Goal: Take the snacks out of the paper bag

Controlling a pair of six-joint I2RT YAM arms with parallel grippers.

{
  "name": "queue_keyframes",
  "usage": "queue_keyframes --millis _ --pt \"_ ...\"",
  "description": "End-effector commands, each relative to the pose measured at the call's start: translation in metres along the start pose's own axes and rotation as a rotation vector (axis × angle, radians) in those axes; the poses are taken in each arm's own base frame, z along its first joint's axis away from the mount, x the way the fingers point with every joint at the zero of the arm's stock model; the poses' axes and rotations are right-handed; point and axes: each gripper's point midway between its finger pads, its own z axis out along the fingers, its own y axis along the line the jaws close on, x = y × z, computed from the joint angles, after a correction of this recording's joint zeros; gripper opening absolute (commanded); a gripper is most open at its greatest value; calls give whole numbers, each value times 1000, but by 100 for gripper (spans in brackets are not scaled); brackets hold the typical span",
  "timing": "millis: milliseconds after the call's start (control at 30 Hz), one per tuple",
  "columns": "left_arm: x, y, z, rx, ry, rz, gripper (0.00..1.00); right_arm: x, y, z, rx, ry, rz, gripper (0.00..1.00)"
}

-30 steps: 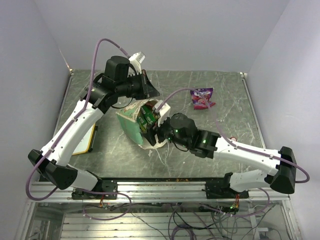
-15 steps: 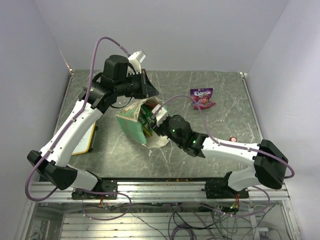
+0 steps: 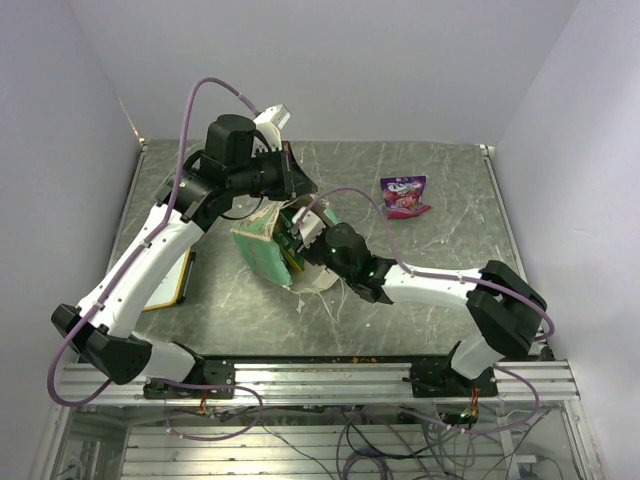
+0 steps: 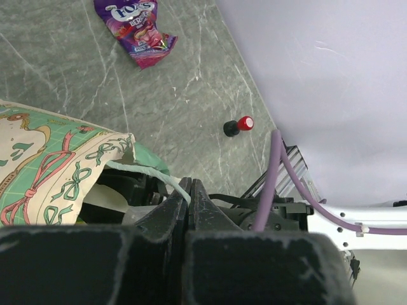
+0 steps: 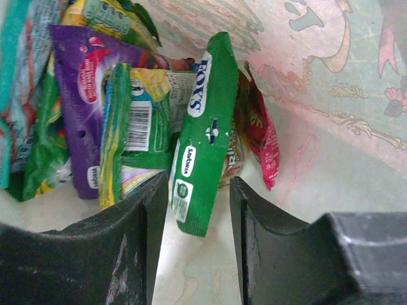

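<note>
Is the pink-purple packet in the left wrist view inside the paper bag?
No, the pink-purple packet lies on the table, apart from the paper bag.

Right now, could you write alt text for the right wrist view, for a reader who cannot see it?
Inside the paper bag, a green snack packet stands on edge between the right pincer's two open dark fingers, which flank it with narrow gaps. Behind it crowd more packets, purple, yellow-green, red and teal; the bag's printed wall fills the upper right.

Glossy, crinkled plastic packets (image 5: 197, 146) in the matt paper bag (image 3: 258, 255); another gleams at two o'clock on the smooth, marble-veined table (image 3: 440, 255).
</note>
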Motion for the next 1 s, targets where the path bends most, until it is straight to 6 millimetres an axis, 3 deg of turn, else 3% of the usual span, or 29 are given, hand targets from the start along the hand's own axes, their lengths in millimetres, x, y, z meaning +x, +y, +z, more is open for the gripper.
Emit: queue_keyframes --millis 0,367,567,767,833,967 --pt "-17 -19 -11 72 -70 31 7 -12 -20 13 94 -30 10 44" --pt "-20 -24 -14 98 -93 38 7 -2 -14 38 68 -2 -22 53" --pt "-22 -22 -14 80 -92 50 7 16 -16 50 89 39 -11 55" --pt "-23 -18 -15 59 -103 43 7 28 -8 56 50 58 -13 40" --pt "-23 -17 -14 53 -106 36 7 15 -8 60 44 34 -2 32" --pt "-25 -11 -14 20 -118 19 7 10 -4 57 6 32 9 10"
